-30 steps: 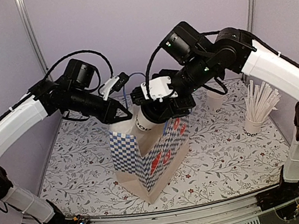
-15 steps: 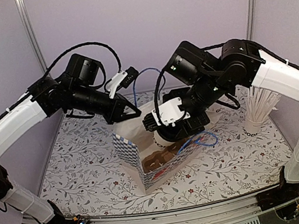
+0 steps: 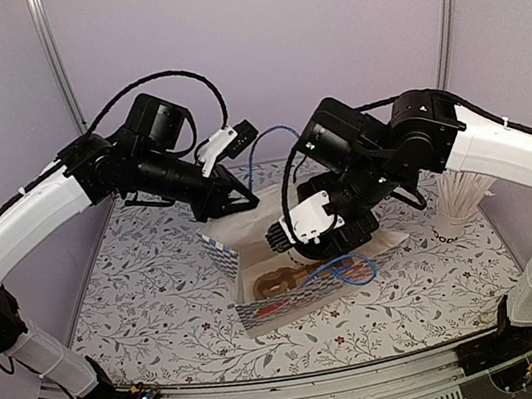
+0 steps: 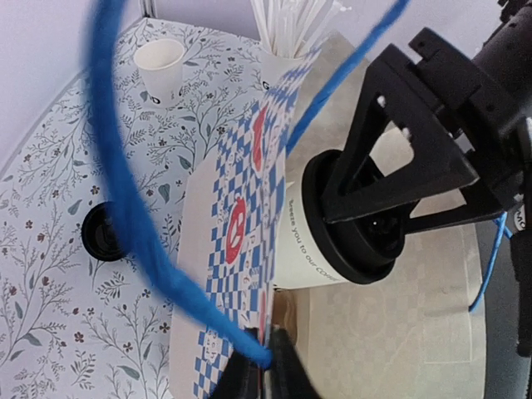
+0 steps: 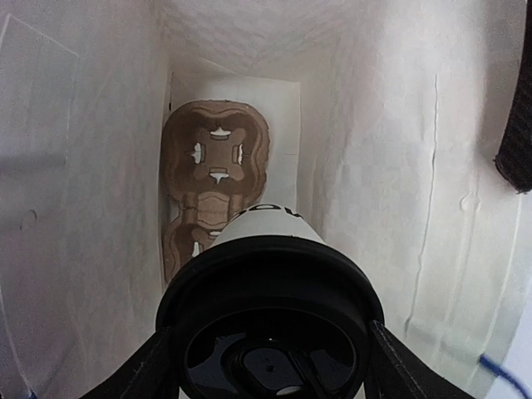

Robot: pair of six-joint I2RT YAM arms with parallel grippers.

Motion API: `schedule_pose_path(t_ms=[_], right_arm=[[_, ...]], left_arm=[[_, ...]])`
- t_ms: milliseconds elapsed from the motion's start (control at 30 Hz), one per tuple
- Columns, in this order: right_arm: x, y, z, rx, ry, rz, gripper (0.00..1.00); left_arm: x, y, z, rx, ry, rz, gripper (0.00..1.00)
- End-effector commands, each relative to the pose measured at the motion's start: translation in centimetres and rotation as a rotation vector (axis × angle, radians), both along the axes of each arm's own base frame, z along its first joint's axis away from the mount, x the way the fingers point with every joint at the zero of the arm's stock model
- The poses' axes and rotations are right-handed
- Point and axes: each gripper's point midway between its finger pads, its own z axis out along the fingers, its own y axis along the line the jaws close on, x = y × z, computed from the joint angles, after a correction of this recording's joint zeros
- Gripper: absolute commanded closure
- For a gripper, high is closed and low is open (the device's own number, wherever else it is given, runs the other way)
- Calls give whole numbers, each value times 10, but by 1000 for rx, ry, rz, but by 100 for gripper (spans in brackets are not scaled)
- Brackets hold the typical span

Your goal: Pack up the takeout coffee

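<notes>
top cam / bag: blue-and-white checkered paper bag [image 3: 264, 311] mid-table on the floral table cover [image 3: 137, 281], with its mouth open toward the camera. It's leaning.
top cam / inside the bag: brown cardboard cup carrier [image 3: 277, 281] down at the bottom. A loose blue handle [image 3: 343, 270] is draped across the opening.
top cam / left gripper [image 3: 244, 203]: at the bag's back rim. Jaws are too dark to read from here.
top cam / right gripper [image 3: 309, 248]: reaching down into the mouth, and the cup is mostly hidden under it.
top cam / stick cup [image 3: 449, 223]: white and crammed with long white sticks, well apart from the bag on the right.
left wrist cam / left fingers [image 4: 249, 378]: pinched together on the held blue handle [image 4: 125, 191].
left wrist cam / takeout coffee [image 4: 303, 241]: white cup with dark lettering and a black lid, clamped between the right gripper's black fingers, right beside the checkered wall at the bag mouth.
left wrist cam / on the table: lidless white cup [image 4: 162, 66] upright near the stick cup, plus a round black thing [image 4: 104, 234] that looks like a lid.
right wrist cam / coffee: the black lid fills the lower frame with a finger tight on each side.
right wrist cam / bag interior: white walls all round and the carrier at the far end. Can't tell if the cup touches it.
</notes>
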Motion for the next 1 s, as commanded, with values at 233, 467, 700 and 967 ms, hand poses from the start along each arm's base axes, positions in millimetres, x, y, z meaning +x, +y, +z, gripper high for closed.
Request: schedule_pose_path(t_ms=[233,467,700,967], right_arm=[[-18,-22,10,0,-31,14,51],[-36,-42,-23,-74,7,54,50],[-54,-57,-35,-112,20,87,50],[-98,-67,-47,-179,111,167,49]], left_arm=[[-22,15,104,-281,-219,-1,24],[53,55,83,-322,-224,288,13],[107,44,10,-270,-93,366,18],[100,11,-60,-288,108,249,24]])
